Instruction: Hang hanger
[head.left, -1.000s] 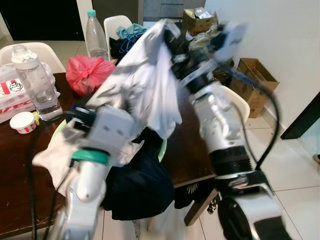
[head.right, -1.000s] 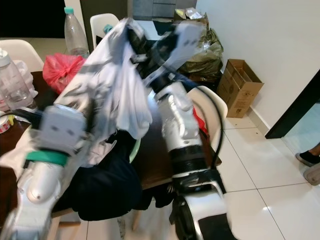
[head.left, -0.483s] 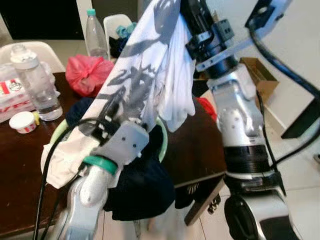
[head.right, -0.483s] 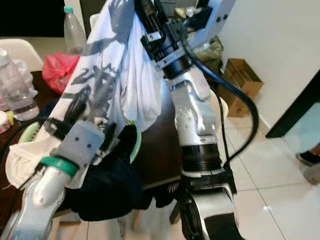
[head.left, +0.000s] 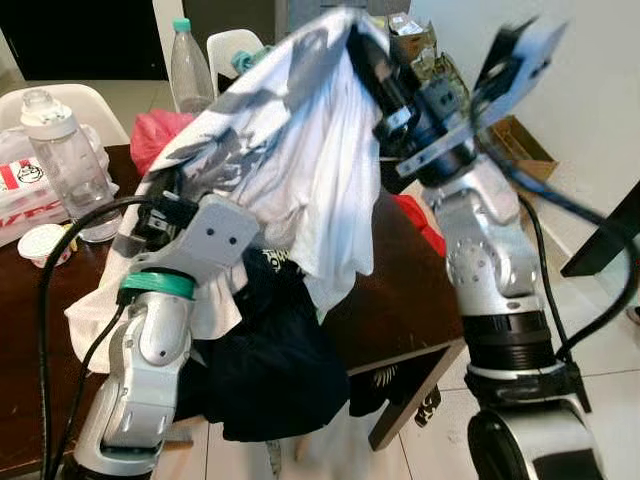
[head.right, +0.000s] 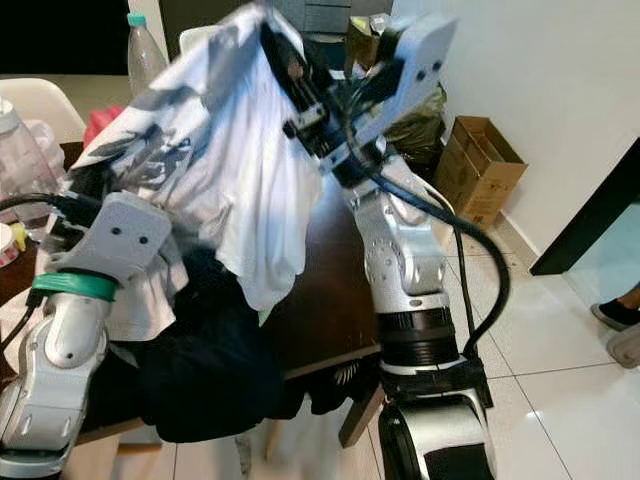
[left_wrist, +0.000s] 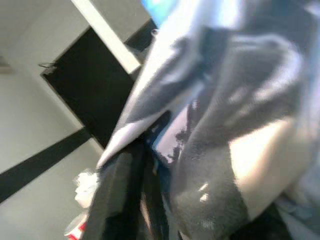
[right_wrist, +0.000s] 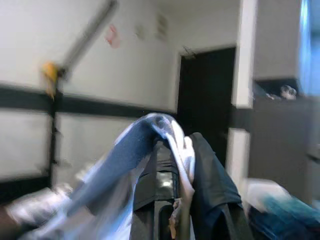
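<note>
1. Your left hand (head.left: 170, 215) is buried in the white shirt (head.left: 300, 170); I cannot tell its grip.
2. Keep the shirt raised above the table (head.left: 400, 290).
3. Your right hand (right_wrist: 167, 165) is clenched on the shirt; no hanger is discernible.

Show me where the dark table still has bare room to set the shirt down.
Bare table runs right of the clothes pile, toward the red item. The robot's left side is crowded with the water bottle, cup and red bag.

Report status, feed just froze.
Right hand shut on white shirt, raised high. Left hand gripping its lower edge. Dark clothes piled on table below.
</note>
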